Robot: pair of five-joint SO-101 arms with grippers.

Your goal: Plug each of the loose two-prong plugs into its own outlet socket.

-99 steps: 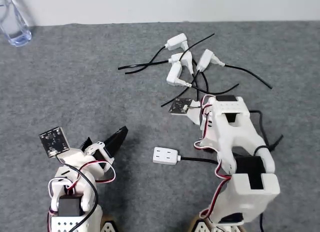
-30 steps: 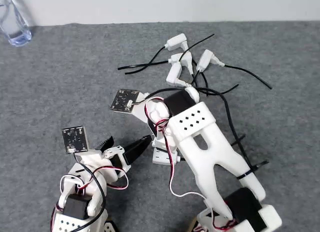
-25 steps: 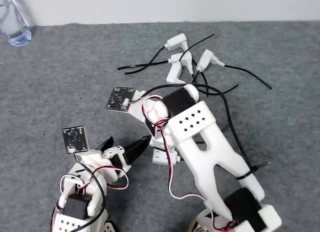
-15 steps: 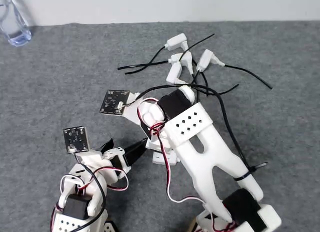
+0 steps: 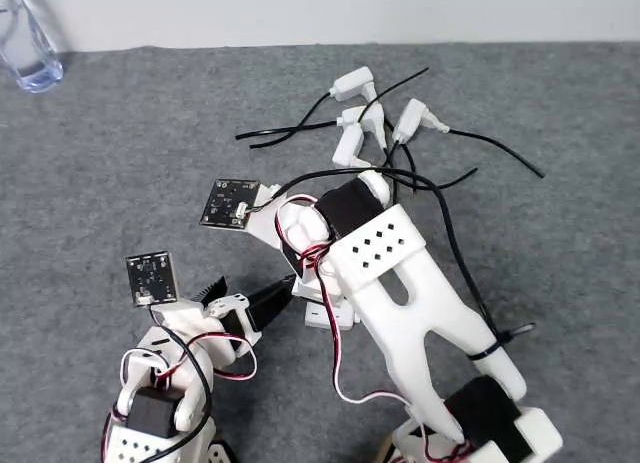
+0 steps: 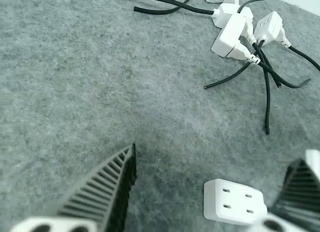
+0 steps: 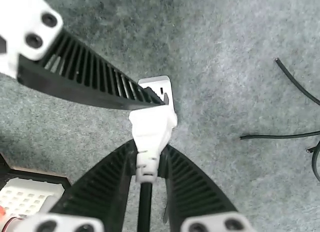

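- The grey table lay under everything.
- The right arm spanned from 5 o'clock in to the table's middle. In the high view it covered part of the outlet.
- The left arm stood at 7 o'clock, pointing toward 2 o'clock at the same spot.
- The glass stood upright in the 10 o'clock corner, well apart from the rest. Whether it held anything could not be told.
- The left gripper was spread wide, low over the table. The outlet lay between its fingers, just beside one and well apart from the other.
- The right gripper was clamped on the held plug, with a black finger on each side of the body.
- The outlet lay flat just toward 6 o'clock of the table's middle. The two pairs of slots that showed on its top face were bare.
- Four other white outlets, each with a plug in it, lay clustered between 12 and 1 o'clock, well apart from the outlet. Their black cords crossed one another.
- The held plug was up in the air, clear of the outlet, and a left finger had its tip right beside it. Its prongs were not in a slot.
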